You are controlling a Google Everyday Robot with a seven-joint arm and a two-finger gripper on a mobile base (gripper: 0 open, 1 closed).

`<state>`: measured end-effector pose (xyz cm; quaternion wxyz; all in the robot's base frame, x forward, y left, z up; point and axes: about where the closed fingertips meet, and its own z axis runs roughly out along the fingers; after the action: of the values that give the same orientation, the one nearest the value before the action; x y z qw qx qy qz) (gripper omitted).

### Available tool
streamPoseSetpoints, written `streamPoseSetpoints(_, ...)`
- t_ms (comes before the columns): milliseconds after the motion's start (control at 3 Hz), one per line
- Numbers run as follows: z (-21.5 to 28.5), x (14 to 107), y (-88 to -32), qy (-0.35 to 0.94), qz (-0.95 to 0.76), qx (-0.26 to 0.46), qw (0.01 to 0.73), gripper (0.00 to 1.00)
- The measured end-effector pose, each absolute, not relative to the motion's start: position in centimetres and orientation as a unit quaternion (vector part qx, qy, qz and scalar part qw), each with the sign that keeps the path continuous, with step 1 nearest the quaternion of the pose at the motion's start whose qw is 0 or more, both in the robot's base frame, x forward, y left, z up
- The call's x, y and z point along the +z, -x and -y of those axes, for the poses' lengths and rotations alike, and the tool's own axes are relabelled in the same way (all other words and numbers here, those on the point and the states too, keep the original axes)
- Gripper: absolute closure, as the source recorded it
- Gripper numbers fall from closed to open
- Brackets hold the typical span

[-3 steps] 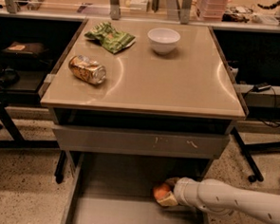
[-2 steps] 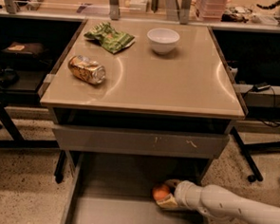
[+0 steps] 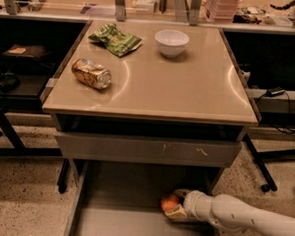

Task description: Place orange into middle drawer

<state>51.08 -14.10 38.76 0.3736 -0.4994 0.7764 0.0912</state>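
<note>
The orange (image 3: 168, 202) is low in the open middle drawer (image 3: 126, 226), near the right side of its grey floor. My gripper (image 3: 174, 206) reaches in from the lower right on a white arm. Its tan fingers (image 3: 181, 194) sit above and below the orange and are starting to open. Whether the orange touches the floor I cannot tell.
Above the drawer is a closed grey drawer front (image 3: 145, 149) with pale scratches. The beige tabletop (image 3: 189, 87) carries a crushed golden-brown can (image 3: 91, 73), a green snack bag (image 3: 115, 39) and a white bowl (image 3: 171, 42). Black table legs stand on both sides.
The orange and the gripper have stayed almost in place in the drawer. The white forearm has sunk slightly lower at the right.
</note>
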Motion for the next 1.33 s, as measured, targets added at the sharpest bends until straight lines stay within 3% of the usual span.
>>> streamPoseSetpoints(1000,14.09,38.76,-51.08,0.499,-0.776,0.091,0.374,0.1)
streamPoseSetpoints(1333,14.09,38.76,-51.08,0.499,-0.776,0.091,0.374,0.0)
